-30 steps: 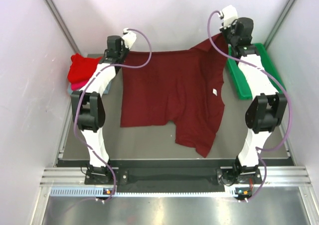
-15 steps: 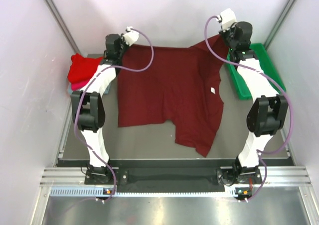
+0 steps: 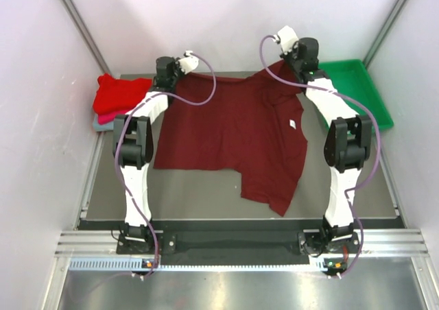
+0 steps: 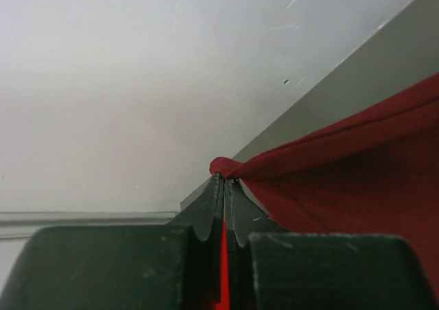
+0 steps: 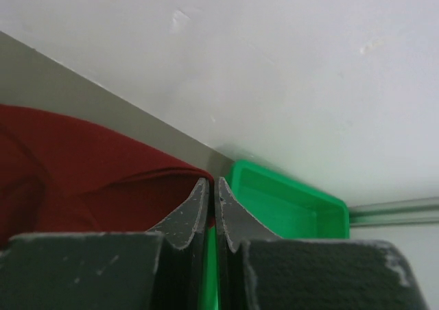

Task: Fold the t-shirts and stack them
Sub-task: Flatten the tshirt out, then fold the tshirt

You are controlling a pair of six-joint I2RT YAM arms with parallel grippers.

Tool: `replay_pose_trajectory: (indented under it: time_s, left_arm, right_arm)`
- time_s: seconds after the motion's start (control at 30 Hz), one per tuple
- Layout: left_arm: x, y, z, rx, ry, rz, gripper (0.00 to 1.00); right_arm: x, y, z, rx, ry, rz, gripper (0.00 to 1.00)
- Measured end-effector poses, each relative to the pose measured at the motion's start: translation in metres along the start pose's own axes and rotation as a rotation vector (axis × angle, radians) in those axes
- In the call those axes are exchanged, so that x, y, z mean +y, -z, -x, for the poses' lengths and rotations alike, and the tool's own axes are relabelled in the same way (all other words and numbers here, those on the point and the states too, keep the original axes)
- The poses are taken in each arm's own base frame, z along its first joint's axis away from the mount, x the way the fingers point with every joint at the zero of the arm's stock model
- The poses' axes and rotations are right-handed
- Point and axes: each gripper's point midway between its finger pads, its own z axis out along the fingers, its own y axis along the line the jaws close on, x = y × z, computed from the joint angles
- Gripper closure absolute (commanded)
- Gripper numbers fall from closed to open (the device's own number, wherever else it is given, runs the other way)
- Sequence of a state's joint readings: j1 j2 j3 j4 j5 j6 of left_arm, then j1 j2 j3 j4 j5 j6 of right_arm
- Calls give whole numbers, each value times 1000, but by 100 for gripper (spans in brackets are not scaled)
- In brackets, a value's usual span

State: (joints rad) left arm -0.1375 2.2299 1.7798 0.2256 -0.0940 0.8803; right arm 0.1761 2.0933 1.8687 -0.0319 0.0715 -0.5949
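Note:
The dark maroon t-shirt [image 3: 240, 128] is spread over the middle of the table, its near hem uneven. My left gripper [image 3: 167, 73] is shut on the shirt's far left corner [image 4: 230, 166] near the back wall. My right gripper [image 3: 296, 57] is shut on the far right corner [image 5: 199, 174], held a little above the table. A bright red folded shirt [image 3: 118, 94] lies on a pink one [image 3: 104, 118] and a grey-blue one [image 3: 97, 125] at the far left.
A green plastic tray [image 3: 357, 90] stands at the back right, also in the right wrist view [image 5: 288, 200]. White walls close in the back and both sides. The table's near edge [image 3: 240, 221] lies in front of the arm bases.
Both grippers have moved down and closer together, pulling the maroon shirt's far edge with them. The right arm is still partly over the green tray.

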Motion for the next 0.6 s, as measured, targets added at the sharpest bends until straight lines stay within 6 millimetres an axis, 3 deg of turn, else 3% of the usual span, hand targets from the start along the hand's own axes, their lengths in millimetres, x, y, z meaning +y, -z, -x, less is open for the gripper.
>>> replay_pose_trajectory:
  time_s: [0.13,0.37,0.47,0.6]
  left_arm:
    - [15,-10,2,-2,16,33,100]
    - [62,-6,18,-29,42,131,100]
    - [60,2,11,-16,42,122,100]
    - [48,13,-8,26,37,82,100]
  right_arm:
    - [-2,-7,15,-22,5,-10,100]
    - [-34,1,59,-105,0,-77,100]
    - [-32,1,54,-96,1,-77,100]
    - [-15,-3,28,-40,9,-41,100]
